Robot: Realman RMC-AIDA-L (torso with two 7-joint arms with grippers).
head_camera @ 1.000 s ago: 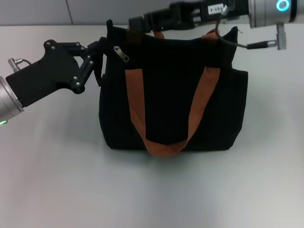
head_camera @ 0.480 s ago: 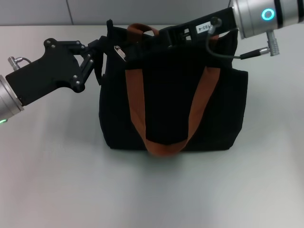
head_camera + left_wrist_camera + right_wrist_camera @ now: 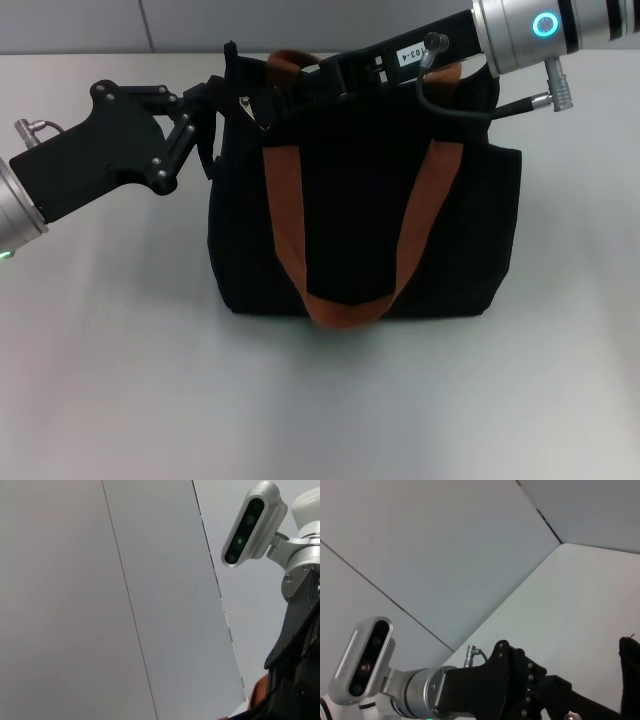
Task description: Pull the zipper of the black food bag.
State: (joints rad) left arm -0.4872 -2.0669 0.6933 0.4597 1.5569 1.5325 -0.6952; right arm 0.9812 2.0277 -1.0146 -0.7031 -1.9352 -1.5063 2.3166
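The black food bag [image 3: 365, 200] stands upright on the pale table [image 3: 300, 400], roughly midway between the table's left and right edges and set back toward the far edge, with a broad stretch of bare surface on the near side. Two brown-orange straps [image 3: 345, 300] run down its near face and join in a loop that hangs close to the bag's bottom edge; a further piece of strap [image 3: 290, 62] arches above the bag's top rim on the far side. At the bag's upper left corner sits the zipper [image 3: 247, 107], a small silvery pull tab on the black zip line. The left gripper [image 3: 205, 110] reaches in from the table's left side, its black body low over the surface and its fingers meeting the bag's upper left corner just beside the zipper; the fingers merge with the black cloth, the jaws nearly shut and pinching the fabric. Farther back, the right gripper [image 3: 290, 85] comes in from the far right along the bag's top rim, its dark fingers lying against the bag's top close to the zipper; here too the jaws are lost against the bag, and their state cannot be told. A black cable [image 3: 450, 100] loops down from the right arm's wrist over the bag's upper right. The right wrist view shows the left gripper [image 3: 560, 700] and a sliver of black cloth [image 3: 630, 680].
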